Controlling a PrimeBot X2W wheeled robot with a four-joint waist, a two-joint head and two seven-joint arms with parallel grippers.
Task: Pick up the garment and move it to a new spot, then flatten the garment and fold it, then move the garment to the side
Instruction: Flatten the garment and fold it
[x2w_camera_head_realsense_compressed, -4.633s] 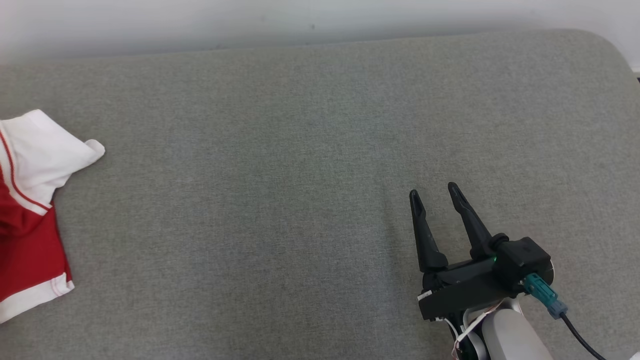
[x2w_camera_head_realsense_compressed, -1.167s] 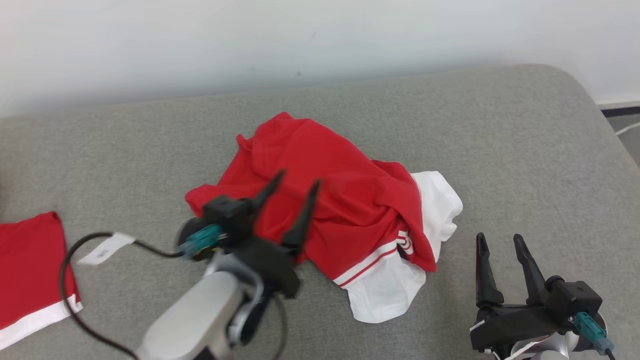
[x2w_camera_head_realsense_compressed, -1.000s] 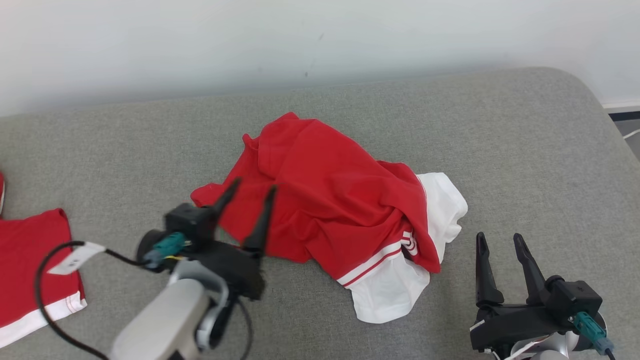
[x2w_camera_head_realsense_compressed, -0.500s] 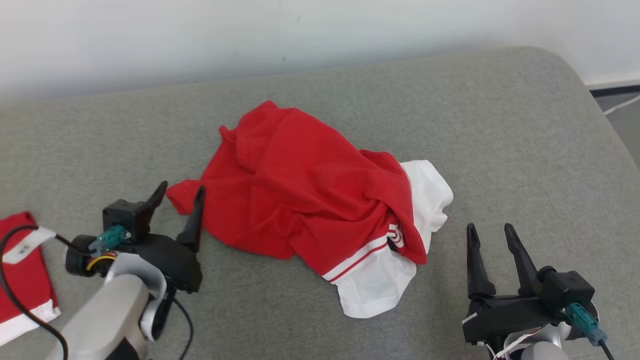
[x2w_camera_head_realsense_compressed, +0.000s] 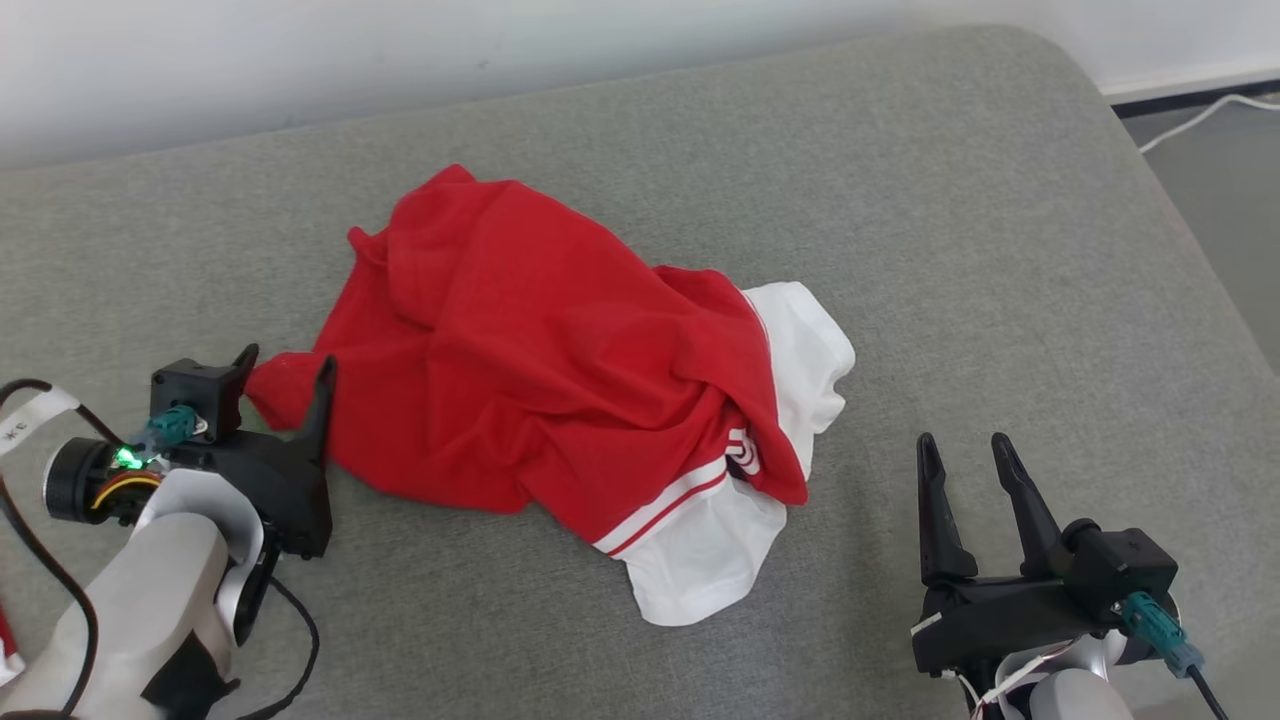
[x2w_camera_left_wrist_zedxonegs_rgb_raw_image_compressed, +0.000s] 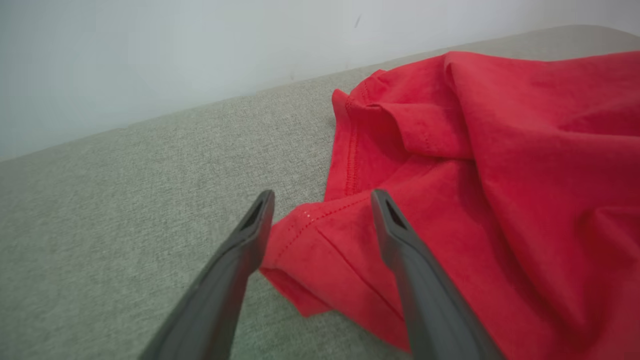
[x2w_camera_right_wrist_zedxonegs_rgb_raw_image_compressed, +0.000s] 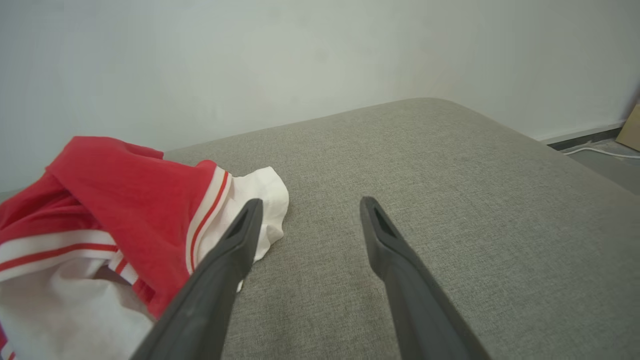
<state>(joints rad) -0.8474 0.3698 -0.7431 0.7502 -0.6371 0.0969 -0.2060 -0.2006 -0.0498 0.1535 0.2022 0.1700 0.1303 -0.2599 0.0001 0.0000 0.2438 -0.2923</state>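
Well: red-and-white garment (x2w_camera_head_realsense_compressed: 540, 380) lay crumpled mid grey cushion (x2w_camera_head_realsense_compressed: 950, 250). Left gripper (x2w_camera_head_realsense_compressed: 288, 356) spread wide, garment's red corner between fingers, ungripped. Right gripper (x2w_camera_head_realsense_compressed: 962, 440) likewise spread, empty, near white hem, apart from it.

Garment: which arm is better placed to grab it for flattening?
Probably left: the open left gripper frames a red corner of the garment, while the open right gripper sits apart from the cloth.

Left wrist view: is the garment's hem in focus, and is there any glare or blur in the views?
Left wrist view: garment hem stitching sharp, light even, no glare; the fingers of the left gripper soften toward the bottom edge. Head view: crisp, faint shadow under the garment.
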